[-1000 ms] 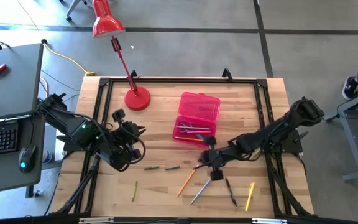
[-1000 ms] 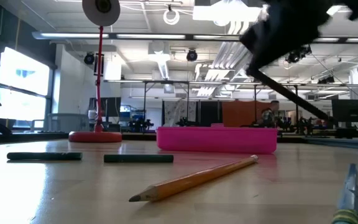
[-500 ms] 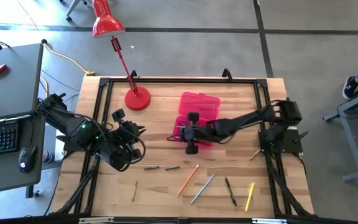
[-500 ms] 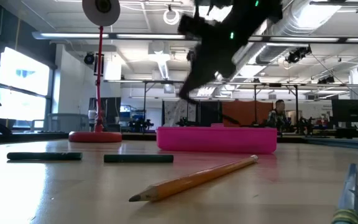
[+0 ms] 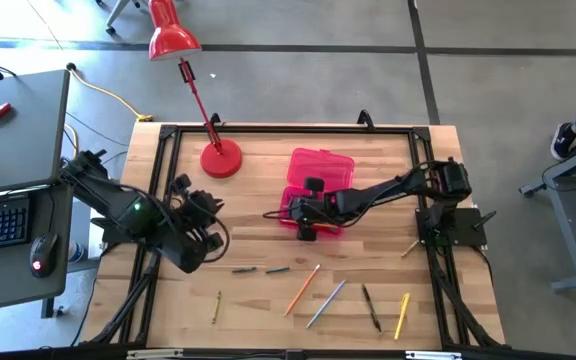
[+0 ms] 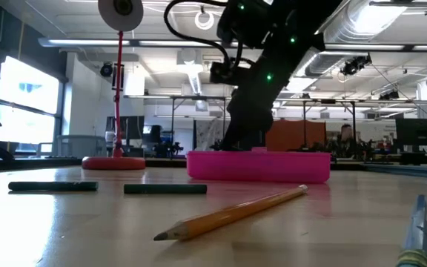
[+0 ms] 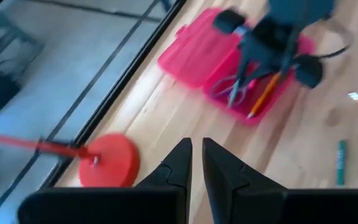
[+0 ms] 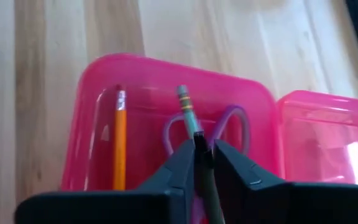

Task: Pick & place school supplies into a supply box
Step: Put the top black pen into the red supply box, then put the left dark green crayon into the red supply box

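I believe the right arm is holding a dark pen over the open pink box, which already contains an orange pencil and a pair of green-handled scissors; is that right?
Nearly: the scissors have purple handles, not green, as the right wrist view shows. The rest holds: the right gripper has a dark pen between its fingers over the open pink box, with an orange pencil already inside.

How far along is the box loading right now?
Done: an orange pencil, a grey-green pencil and the purple scissors lie in the open pink box. In hand: the right claw, over the box, has a dark pen between its fingers. Left: on the table, two dark green pens, an orange pencil, a grey pen, a dark pen, a yellow one, and a small pencil. The left claw is moving near the lamp base.
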Motion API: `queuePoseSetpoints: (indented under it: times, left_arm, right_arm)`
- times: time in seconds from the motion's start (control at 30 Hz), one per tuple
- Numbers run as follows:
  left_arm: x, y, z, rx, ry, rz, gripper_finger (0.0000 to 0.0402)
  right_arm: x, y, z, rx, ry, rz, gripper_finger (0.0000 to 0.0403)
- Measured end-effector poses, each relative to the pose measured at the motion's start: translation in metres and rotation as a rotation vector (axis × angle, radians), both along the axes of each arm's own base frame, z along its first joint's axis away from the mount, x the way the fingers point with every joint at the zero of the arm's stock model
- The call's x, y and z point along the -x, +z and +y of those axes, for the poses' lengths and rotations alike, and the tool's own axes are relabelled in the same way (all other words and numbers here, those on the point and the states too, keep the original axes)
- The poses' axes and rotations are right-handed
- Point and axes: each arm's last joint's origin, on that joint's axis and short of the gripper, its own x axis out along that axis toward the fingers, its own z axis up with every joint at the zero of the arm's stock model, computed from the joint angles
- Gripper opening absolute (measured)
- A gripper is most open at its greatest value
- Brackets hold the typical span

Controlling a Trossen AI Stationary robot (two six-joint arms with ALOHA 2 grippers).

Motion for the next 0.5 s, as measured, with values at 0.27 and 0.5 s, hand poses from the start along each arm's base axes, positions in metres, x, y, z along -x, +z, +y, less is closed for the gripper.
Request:
queuePoseSetpoints:
  times: [0.27, 0.5]
  left_arm:
    - [0.037, -0.069, -0.007, 0.144, 0.202, -0.115, 0.0069]
    - [0.063, -0.132, -0.006, 0.35, 0.53, -0.15, 0.0069]
  right_arm:
    - [-0.002, 0.002, 0.002, -0.022, 0.011, -0.028, 0.0086]
    - [-0.002, 0.001, 0.005, -0.159, 0.034, -0.042, 0.0097]
